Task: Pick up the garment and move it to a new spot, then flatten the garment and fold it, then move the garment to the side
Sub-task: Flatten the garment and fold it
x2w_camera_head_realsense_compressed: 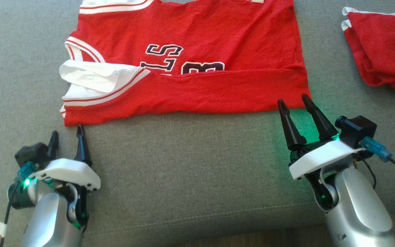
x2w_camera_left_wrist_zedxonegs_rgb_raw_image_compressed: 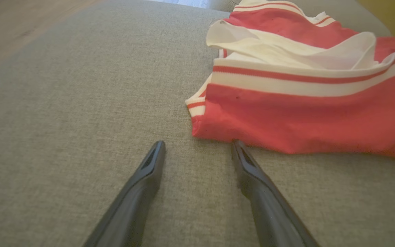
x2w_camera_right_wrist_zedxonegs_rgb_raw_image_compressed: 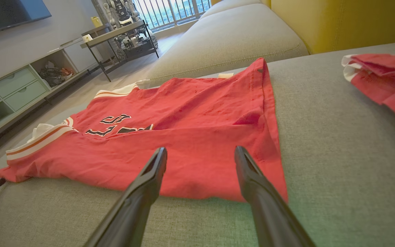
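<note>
We show the left claw (x2w_camera_head_realsense_compressed: 67, 129) and right claw (x2w_camera_head_realsense_compressed: 293, 98), both wide and empty, at the near edge of the red white-trimmed fabric jersey (x2w_camera_head_realsense_compressed: 218, 41).

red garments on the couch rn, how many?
2. A jersey lies spread across the middle, near edge folded over; a second red garment sits bunched at the right, partly out of frame.

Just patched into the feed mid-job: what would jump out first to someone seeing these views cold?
The red jersey with dark lettering, spread on the grey cushion with its near edge folded over, dominates the middle. The left gripper and right gripper sit open at its two near corners. A second red garment lies apart at the right.
</note>
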`<state>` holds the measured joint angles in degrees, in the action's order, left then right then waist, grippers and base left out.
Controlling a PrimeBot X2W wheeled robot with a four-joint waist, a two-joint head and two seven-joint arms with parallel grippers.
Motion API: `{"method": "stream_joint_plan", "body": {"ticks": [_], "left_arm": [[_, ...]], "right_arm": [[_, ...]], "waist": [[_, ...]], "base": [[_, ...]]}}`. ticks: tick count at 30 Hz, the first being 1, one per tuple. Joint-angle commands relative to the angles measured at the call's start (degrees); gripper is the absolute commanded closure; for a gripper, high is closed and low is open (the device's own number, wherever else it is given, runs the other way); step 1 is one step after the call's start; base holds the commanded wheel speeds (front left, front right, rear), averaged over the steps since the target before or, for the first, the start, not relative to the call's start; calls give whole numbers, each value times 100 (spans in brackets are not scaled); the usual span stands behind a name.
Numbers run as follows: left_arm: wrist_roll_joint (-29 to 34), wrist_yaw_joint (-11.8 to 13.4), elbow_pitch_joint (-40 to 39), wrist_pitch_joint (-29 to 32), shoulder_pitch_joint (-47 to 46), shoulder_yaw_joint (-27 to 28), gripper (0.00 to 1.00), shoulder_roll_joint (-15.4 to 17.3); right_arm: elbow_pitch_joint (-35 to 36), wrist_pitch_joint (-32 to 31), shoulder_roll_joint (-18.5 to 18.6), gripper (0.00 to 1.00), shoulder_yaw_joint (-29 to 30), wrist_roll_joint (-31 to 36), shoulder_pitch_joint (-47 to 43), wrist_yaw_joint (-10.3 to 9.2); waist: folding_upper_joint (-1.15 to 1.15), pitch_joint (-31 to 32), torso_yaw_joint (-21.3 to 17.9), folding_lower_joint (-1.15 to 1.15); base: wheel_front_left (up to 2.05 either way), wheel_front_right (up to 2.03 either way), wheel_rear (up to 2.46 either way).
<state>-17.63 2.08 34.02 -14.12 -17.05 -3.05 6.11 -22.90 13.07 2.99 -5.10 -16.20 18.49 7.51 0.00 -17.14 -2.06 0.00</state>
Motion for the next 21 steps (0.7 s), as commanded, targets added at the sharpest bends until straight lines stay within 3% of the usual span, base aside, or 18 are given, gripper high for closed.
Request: {"method": "stream_joint_plan", "body": {"ticks": [1, 13, 14, 15, 16, 17, 21], "left_arm": [[11, 30, -45, -27, -249, 148, 0, 166], [-18, -101, 432, -75, -790, 138, 0, 189], [-5, -109, 470, -77, -824, 131, 13, 194], [4, -130, 503, -80, -853, 125, 53, 199], [4, -154, 522, -82, -876, 126, 63, 196], [19, -176, 531, -83, -885, 111, 100, 189], [83, -280, 485, -85, -834, 97, 100, 190]], "right_arm": [[117, 62, -11, 0, -145, -41, 139, -2], [15, -105, -12, 0, -24, 30, 239, -2], [12, -131, -12, 0, -20, 35, 248, -2], [7, -160, -12, 0, -11, 46, 256, -2], [0, -184, -12, 0, 2, 50, 263, -2], [-13, -214, -12, 0, 14, 42, 269, -2], [-171, -422, -12, 0, 126, -29, 310, -2]], "waist": [[0, -4, -6, 0], [0, -150, 46, 0], [0, -160, 48, 0], [0, -166, 48, 0], [0, -168, 51, 0], [0, -163, 56, 0], [0, -116, 82, 0]], "base": [[0, 0, 0], [0, 0, 0], [0, 0, 0], [0, 0, 0], [0, 0, 0], [0, 0, 0], [0, 0, 0]]}}
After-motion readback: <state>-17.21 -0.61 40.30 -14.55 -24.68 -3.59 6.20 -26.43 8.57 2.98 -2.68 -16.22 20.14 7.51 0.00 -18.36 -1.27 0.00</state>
